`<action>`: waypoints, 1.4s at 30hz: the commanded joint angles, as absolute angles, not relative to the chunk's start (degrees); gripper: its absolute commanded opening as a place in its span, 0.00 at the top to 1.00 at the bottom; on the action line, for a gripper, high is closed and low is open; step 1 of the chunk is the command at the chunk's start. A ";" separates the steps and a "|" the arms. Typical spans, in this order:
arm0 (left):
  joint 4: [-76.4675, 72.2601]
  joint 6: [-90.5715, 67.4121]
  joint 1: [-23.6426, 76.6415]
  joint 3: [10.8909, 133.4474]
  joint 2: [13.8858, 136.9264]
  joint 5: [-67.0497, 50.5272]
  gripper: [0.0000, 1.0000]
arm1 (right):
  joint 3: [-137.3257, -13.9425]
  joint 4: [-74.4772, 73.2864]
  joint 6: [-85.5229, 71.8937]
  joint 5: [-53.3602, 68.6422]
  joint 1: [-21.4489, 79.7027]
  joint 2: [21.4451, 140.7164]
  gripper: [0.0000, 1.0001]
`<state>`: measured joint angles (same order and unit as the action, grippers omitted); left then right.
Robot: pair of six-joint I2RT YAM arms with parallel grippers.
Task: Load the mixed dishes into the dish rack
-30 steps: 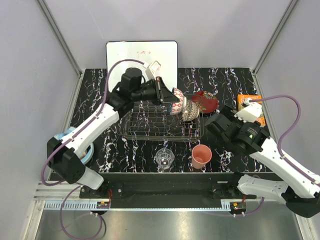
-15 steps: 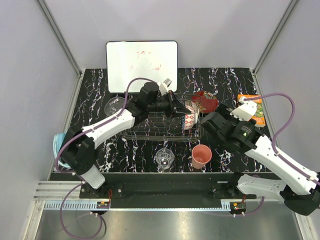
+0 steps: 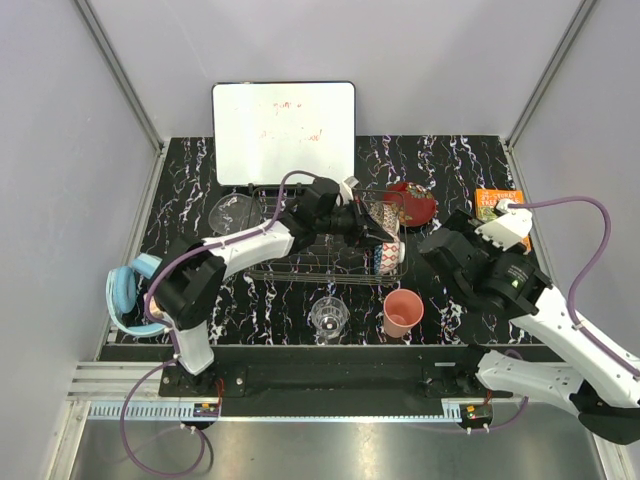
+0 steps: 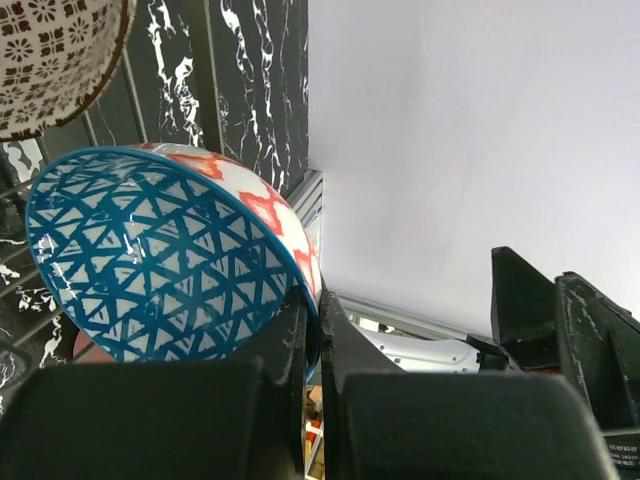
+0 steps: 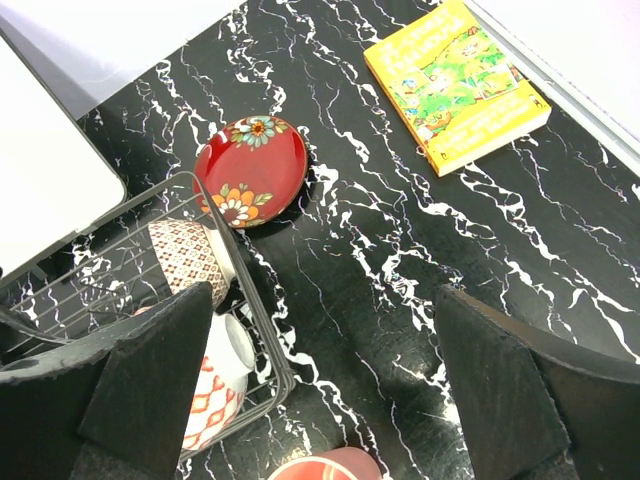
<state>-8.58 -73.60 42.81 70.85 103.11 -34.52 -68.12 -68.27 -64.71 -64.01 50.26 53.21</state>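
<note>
Blue-triangle glaze inside, white with orange diamonds outside: the blue mosaic bowl stands on edge at the right end of the dish rack. Its rim is pinched between the pressed-together fingers of the left hand. The beige netted-pattern bowl stands on edge just behind it, in the same end of the rack. Whether the blue bowl's lower rim sits between tines, cannot tell.

Step in hand, as I read it: seat and release.
- Lower until the rim rests in a tine gap.
- Match the netted bowl's tilt without knocking it.
- Open slowly, then back out along the rack.

Right hand is spread wide and holds nothing. It hovers over the worktop right of the rack. The red patterned bowl lies outside the rack, just beside its far right corner.

Not yet loaded:
- clear glass plate, left of the rack
- clear glass tumbler and pink plastic cup, on the near side

The worktop is black marble with white veins. An orange book lies at its right edge, light blue headphones at its left, and a whiteboard at the far end. Pale grey walls close in three sides.
</note>
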 commanded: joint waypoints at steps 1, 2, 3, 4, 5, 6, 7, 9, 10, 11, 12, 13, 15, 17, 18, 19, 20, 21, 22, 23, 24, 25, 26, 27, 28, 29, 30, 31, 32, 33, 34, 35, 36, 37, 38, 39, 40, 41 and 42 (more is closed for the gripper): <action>-14.06 -75.32 44.03 73.83 103.53 -37.79 1.00 | -66.45 -66.71 -63.72 -67.32 50.10 50.28 0.00; -13.98 -75.24 44.03 73.83 103.54 -37.79 1.00 | -66.18 -66.53 -63.63 -67.41 50.18 49.84 0.00; -13.97 -74.97 44.03 73.92 103.71 -37.88 1.00 | -65.92 -66.45 -63.11 -67.41 50.19 49.40 0.00; -13.63 -74.71 44.03 74.00 103.97 -37.97 1.00 | -65.57 -66.36 -62.93 -67.50 50.19 48.70 0.00; -13.10 -74.62 44.03 74.00 104.15 -37.97 1.00 | -65.39 -66.36 -62.76 -67.85 50.10 48.43 0.00; -12.23 -74.62 44.03 73.83 104.32 -38.06 0.99 | -65.22 -66.27 -62.32 -67.94 50.10 48.17 0.00; -11.78 -74.10 43.95 73.83 104.50 -38.14 0.98 | -65.13 -66.18 -62.23 -68.11 50.18 47.73 0.00; -10.47 -73.04 43.95 73.48 104.76 -38.23 0.91 | -65.13 -66.09 -61.88 -68.55 50.10 47.46 0.00; -9.94 -71.64 43.95 73.39 104.94 -37.80 0.88 | -65.13 -66.01 -61.79 -68.47 50.10 47.37 0.00; -8.02 -71.02 43.86 73.39 105.03 -37.44 0.86 | -65.13 -66.01 -61.79 -68.47 50.10 47.29 0.00; -6.87 -70.32 43.51 73.56 105.20 -37.01 0.84 | -65.13 -66.01 -61.61 -68.47 50.18 47.11 0.00; -6.07 -69.01 43.42 73.65 105.47 -36.57 0.84 | -65.04 -65.92 -61.52 -68.55 50.10 47.02 0.00; -3.35 -67.42 43.16 73.74 105.64 -36.04 0.84 | -65.04 -65.83 -61.35 -68.64 50.10 46.67 0.00; -2.29 -65.75 43.07 73.48 105.64 -35.60 0.85 | -64.95 -65.83 -61.35 -68.73 50.10 46.32 0.00; -2.02 -65.48 43.07 73.48 105.64 -35.51 0.85 | -64.86 -65.83 -61.26 -68.82 50.10 46.06 0.00; -1.85 -65.22 43.15 73.39 105.82 -35.51 0.84 | -64.86 -65.66 -61.17 -68.73 50.10 45.97 0.00; -1.93 -65.21 43.24 73.39 105.91 -35.42 0.83 | -64.86 -65.48 -61.17 -68.73 50.10 45.97 0.00; -2.11 -65.21 43.33 73.39 106.00 -35.42 0.82 | -64.95 -65.39 -60.91 -68.73 50.10 46.05 0.00; -2.46 -65.13 43.50 73.48 106.17 -35.59 0.79 | -65.13 -65.22 -60.73 -68.64 50.10 46.40 0.00; -3.07 -65.13 43.59 73.65 106.26 -36.12 0.73 | -65.13 -65.13 -60.56 -68.73 50.10 46.58 0.00; -3.08 -65.13 43.77 73.83 106.43 -36.30 0.70 | -65.21 -65.13 -60.47 -68.64 50.10 46.84 0.00; -3.08 -64.95 43.77 74.00 106.61 -36.56 0.62 | -65.21 -65.04 -60.47 -68.64 50.18 46.93 0.00; -3.16 -64.86 43.86 74.35 106.70 -37.00 0.52 | -65.21 -65.13 -60.38 -68.64 50.19 47.02 0.00; -3.16 -64.78 43.86 74.53 106.70 -37.35 0.50 | -65.13 -65.13 -60.47 -68.56 50.10 47.11 0.00; -3.16 -64.69 43.86 74.62 106.70 -37.61 0.47 | -65.13 -64.95 -60.47 -68.55 50.18 47.20 0.00; -3.34 -64.69 43.86 74.79 106.61 -37.88 0.42 | -65.04 -64.95 -60.64 -68.38 50.19 47.20 0.00; -3.60 -64.51 43.86 74.79 106.52 -38.14 0.23 | -64.87 -64.86 -60.73 -68.29 50.10 47.20 0.00; -3.69 -64.16 43.86 74.88 106.09 -38.49 0.16 | -64.78 -64.78 -60.73 -68.29 50.10 47.28 0.00; -3.60 -63.81 43.86 74.97 105.91 -38.67 0.11 | -64.78 -64.78 -60.82 -68.12 50.10 47.46 0.00; -3.69 -63.37 43.86 75.06 105.56 -38.93 0.05 | -64.86 -64.69 -60.82 -68.12 50.10 47.90 0.00; -3.69 -61.45 43.86 75.15 105.12 -39.54 0.01 | -64.86 -64.60 -60.73 -68.03 50.18 48.16 0.01; -1.34 -60.39 43.86 76.02 104.94 -39.46 0.01 | -64.86 -64.60 -60.82 -67.85 50.01 48.60 0.00; -0.27 -59.34 43.68 76.37 104.85 -39.64 0.01 | -64.86 -64.51 -60.82 -67.76 50.01 49.82 0.00; -0.18 -57.15 43.68 76.64 104.33 -40.68 0.01 | -64.95 -64.60 -61.08 -67.07 50.01 50.62 0.00; 2.26 -55.82 43.51 77.25 103.89 -41.04 0.01 | -65.04 -64.60 -61.69 -66.71 50.01 51.23 0.00; 3.59 -54.24 43.24 77.86 103.54 -41.39 0.01 | -65.04 -64.69 -62.05 -66.36 50.10 52.72 0.00; 5.08 -50.31 43.07 78.57 102.84 -42.01 0.01 | -65.04 -64.77 -62.49 -66.10 50.01 53.34 0.00; 8.93 -48.45 42.81 80.49 102.66 -42.53 0.01 | -65.04 -64.69 -63.45 -66.01 50.01 53.96 0.00; 10.97 -46.77 42.02 81.73 102.66 -43.15 0.01 | -65.13 -64.69 -63.89 -66.18 49.66 54.83 0.00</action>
